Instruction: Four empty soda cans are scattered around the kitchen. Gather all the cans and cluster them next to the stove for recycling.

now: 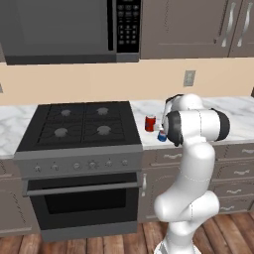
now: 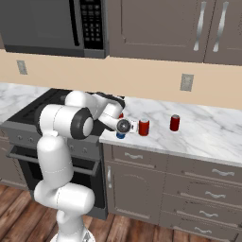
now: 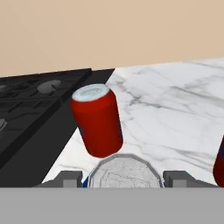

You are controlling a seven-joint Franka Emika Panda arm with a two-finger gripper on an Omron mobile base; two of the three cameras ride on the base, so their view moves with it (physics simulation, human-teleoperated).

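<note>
On the left I see the stove with its black top and four burners, set into the marble desk. A dark microwave hangs on the wall above it.

Just right of the stove, near the front edge of the desk, my pincer is clamped on a soda can with a blue side. In the hand view I look down on that can's silvery top, sitting between the two dark finger tips. The can stands at the desk's left end, close to the stove's side edge.

Next comes a red soda can. In the hand view it stands upright on the marble just past the held can, close to the stove's edge. I cannot tell if the two cans touch. In the left base view this red can is a little behind the pincer, just left of the white arm.

Further right, in the right base view, a second red soda can stands just beside the pincer, near the front edge. A third red soda can stands apart from it, more to the right and a bit farther back on the desk.

On the wall behind, there is a grey outlet plate.
</note>
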